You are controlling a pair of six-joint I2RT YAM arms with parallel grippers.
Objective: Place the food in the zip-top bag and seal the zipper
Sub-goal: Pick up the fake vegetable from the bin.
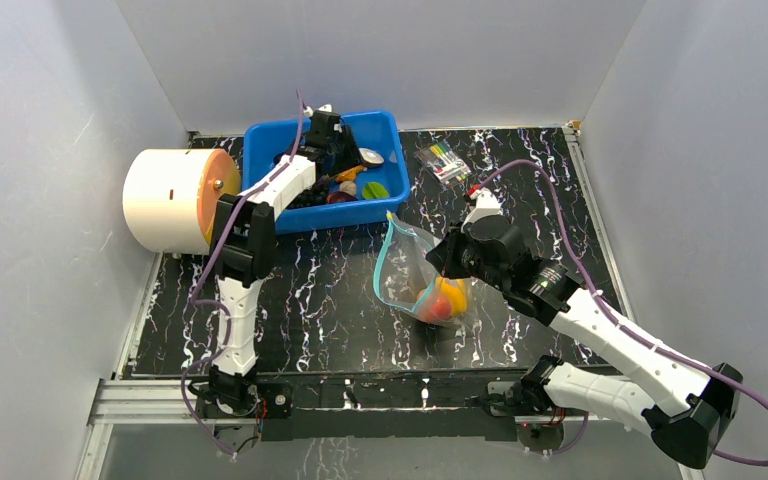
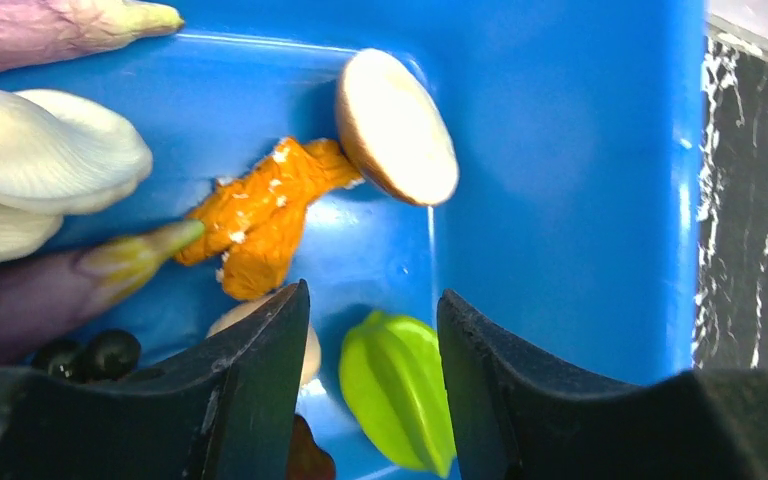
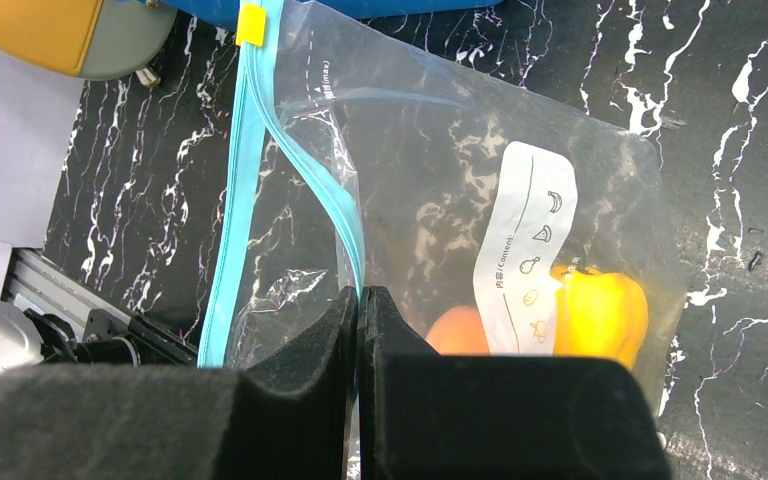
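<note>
My left gripper (image 1: 332,135) reaches into the blue bin (image 1: 260,140) of food. In the left wrist view its fingers (image 2: 373,305) stand apart on either side of a green slice (image 2: 395,400). The right finger is still clear of it and a thin gap shows on the left. Around it lie an orange piece (image 2: 260,215), a beige disc (image 2: 395,125), a purple eggplant (image 2: 30,300) and dark grapes (image 2: 95,352). My right gripper (image 3: 358,295) is shut on the zip-top bag (image 3: 430,160) at its teal zipper (image 3: 245,170), holding the mouth up. A yellow pepper (image 3: 600,315) and an orange fruit (image 3: 455,330) lie inside.
A white cylinder with an orange face (image 1: 170,200) lies left of the bin. A small clear packet of markers (image 1: 443,162) sits at the back right. The bag (image 1: 405,265) stands mid-table just in front of the bin. Grey walls close in both sides.
</note>
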